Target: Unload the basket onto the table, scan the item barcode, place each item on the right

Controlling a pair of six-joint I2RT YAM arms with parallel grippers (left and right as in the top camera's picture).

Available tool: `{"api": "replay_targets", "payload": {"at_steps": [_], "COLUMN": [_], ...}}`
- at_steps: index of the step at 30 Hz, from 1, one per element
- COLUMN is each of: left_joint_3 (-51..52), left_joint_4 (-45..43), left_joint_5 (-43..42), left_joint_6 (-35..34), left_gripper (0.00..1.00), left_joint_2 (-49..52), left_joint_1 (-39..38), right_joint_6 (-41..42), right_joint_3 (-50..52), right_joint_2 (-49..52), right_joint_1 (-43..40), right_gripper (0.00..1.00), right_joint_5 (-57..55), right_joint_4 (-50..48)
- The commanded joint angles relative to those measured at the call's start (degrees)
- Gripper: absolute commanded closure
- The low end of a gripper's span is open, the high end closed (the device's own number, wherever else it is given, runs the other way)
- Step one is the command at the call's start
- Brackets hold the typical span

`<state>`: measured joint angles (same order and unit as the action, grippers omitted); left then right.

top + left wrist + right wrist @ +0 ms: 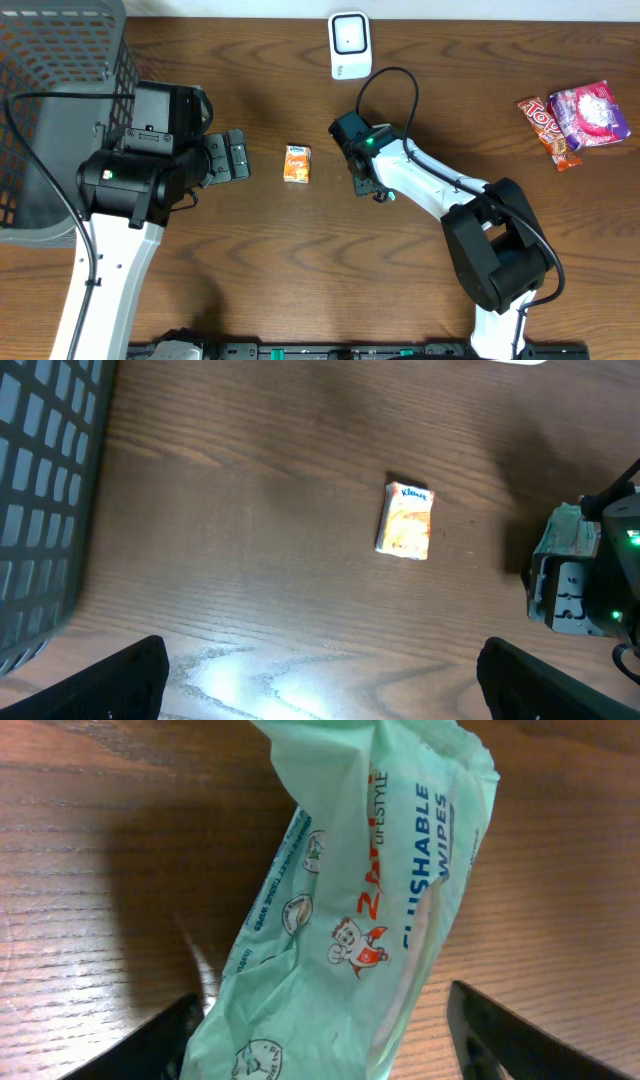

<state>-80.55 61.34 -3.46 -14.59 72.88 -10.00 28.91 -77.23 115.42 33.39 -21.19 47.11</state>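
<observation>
A mint-green pack of flushable wipes (360, 910) stands between the fingers of my right gripper (325, 1045). The jaws are open: the left finger touches the pack and the right finger (500, 1035) stands clear of it. From overhead, the right gripper (362, 170) sits mid-table and hides the pack. The left wrist view shows the pack (560, 565) at its right edge, under that gripper. The white scanner (350, 45) stands at the far edge of the table. My left gripper (237, 155) is open and holds nothing, left of a small orange tissue pack (298, 163).
A dark mesh basket (60, 100) fills the far left corner, behind the left arm. The orange tissue pack (405, 520) lies flat between the two grippers. A pink snack bag (590, 113) and a red candy bar (549, 130) lie at the far right.
</observation>
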Motion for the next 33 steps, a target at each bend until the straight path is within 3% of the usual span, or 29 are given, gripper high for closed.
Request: {"api": "replay_targets", "payload": {"at_steps": [1, 6, 13, 15, 23, 27, 33], "left_joint_3": [0.09, 0.09, 0.09, 0.09, 0.09, 0.09, 0.09], "left_joint_4": [0.13, 0.13, 0.13, 0.13, 0.13, 0.13, 0.13], "left_joint_5": [0.74, 0.74, 0.74, 0.74, 0.74, 0.74, 0.74], "left_joint_6": [0.33, 0.33, 0.35, 0.33, 0.33, 0.33, 0.33], "left_gripper": [0.02, 0.02, 0.02, 0.02, 0.02, 0.02, 0.02], "left_joint_2": [0.11, 0.11, 0.11, 0.11, 0.11, 0.11, 0.11], "left_joint_1": [0.07, 0.07, 0.07, 0.07, 0.07, 0.07, 0.07], "right_joint_6": [1.09, 1.05, 0.61, 0.61, -6.25, -8.74, -11.87], "right_joint_3": [0.2, 0.2, -1.22, -2.95, -10.19, -10.21, -7.67], "right_joint_2": [-0.94, -0.94, -1.01, -1.11, -1.2, -1.14, -1.07], "right_joint_1": [0.26, 0.2, -0.42, -1.22, -6.49, -11.5, -19.41], "right_gripper": [0.37, 0.47, 0.9, 0.98, 0.99, 0.99, 0.99], "right_joint_5": [-1.44, -0.76, 5.92, 8.72, 29.38, 44.65, 58.95], "right_joint_4": [-0.68, -1.09, -0.31, 0.96, 4.48, 3.82, 3.15]}}
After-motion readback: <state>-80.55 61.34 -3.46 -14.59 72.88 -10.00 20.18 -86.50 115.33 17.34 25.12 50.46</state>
